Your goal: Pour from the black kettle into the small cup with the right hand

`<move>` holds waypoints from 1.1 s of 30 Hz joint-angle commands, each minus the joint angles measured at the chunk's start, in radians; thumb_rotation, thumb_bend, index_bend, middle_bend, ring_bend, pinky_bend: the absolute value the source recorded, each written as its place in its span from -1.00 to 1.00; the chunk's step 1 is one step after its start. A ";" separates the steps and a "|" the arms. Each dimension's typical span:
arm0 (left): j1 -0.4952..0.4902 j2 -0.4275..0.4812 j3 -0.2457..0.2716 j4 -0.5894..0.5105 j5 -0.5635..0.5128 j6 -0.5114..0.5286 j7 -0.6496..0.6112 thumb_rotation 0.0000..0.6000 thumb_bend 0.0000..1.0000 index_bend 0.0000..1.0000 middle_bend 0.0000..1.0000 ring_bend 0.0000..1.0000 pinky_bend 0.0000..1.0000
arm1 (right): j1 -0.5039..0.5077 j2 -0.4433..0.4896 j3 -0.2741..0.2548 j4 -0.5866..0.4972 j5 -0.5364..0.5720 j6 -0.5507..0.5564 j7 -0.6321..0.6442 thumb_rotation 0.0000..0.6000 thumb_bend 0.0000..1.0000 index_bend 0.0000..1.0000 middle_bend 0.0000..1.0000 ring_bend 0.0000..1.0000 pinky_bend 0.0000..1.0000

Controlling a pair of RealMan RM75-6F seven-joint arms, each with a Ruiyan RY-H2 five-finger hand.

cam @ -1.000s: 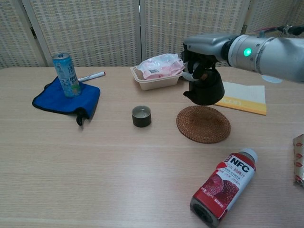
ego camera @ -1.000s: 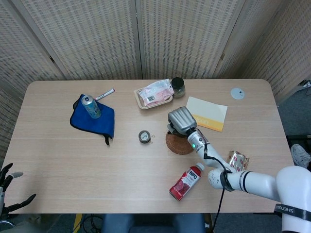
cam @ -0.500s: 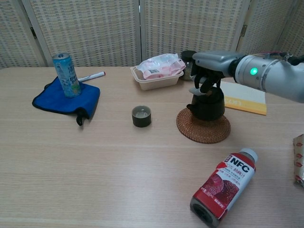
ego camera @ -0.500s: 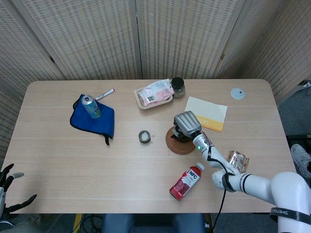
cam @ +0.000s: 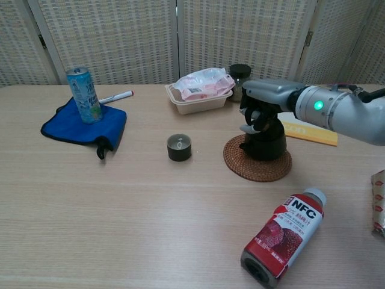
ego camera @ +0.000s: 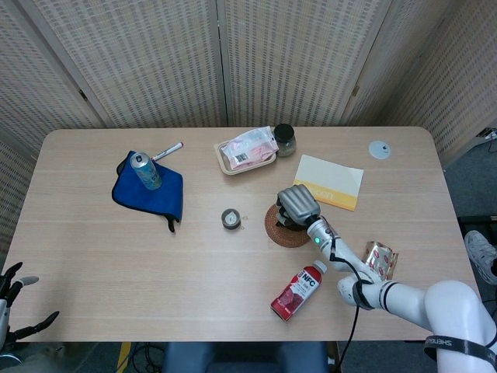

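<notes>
The black kettle (cam: 265, 138) stands upright on the round woven coaster (cam: 243, 166), right of the table's middle. My right hand (cam: 259, 111) sits over its top, fingers curled round the handle. In the head view this hand (ego camera: 298, 204) hides nearly all of the kettle; only the coaster (ego camera: 275, 231) shows beneath it. The small dark cup (cam: 179, 147) stands on the bare table a short way left of the coaster, also seen from above as the cup (ego camera: 231, 218). My left hand (ego camera: 11, 297) hangs off the table's near left corner, fingers spread, holding nothing.
A red NFC bottle (cam: 283, 237) lies on its side near the front edge. A blue cloth (cam: 81, 126) with a can (cam: 83, 94) is at the left, a marker (cam: 117, 96) behind it. A food tray (cam: 200, 90), jar (cam: 239, 73) and yellow booklet (ego camera: 331, 181) lie behind the kettle.
My right hand has lowered the kettle from the air onto the coaster, moving slightly right and down. The cup and the left hand have stayed where they were.
</notes>
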 commanded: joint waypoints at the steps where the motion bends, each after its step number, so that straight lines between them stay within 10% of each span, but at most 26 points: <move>1: 0.001 0.000 0.000 0.000 -0.001 0.001 0.001 0.18 -1.00 -0.41 -0.83 -0.71 -0.82 | -0.004 -0.004 0.004 0.006 -0.009 -0.007 0.013 1.00 -0.48 0.90 0.89 0.72 -0.43; 11: -0.001 0.000 0.002 -0.002 -0.002 -0.002 0.004 0.18 -1.00 -0.42 -0.83 -0.71 -0.82 | -0.014 -0.016 0.009 0.028 -0.034 -0.021 0.039 1.00 -0.56 0.89 0.89 0.71 -0.58; 17: -0.001 0.000 0.003 0.000 -0.003 -0.002 0.004 0.18 -1.00 -0.42 -0.83 -0.71 -0.82 | -0.019 -0.021 0.018 0.033 -0.041 -0.029 0.064 1.00 -0.99 0.87 0.88 0.69 -0.59; 33: -0.001 0.000 0.005 -0.002 -0.004 -0.003 0.006 0.18 -1.00 -0.42 -0.83 -0.71 -0.82 | -0.022 -0.002 0.034 0.007 -0.049 -0.036 0.060 0.61 -1.00 0.86 0.87 0.67 -0.64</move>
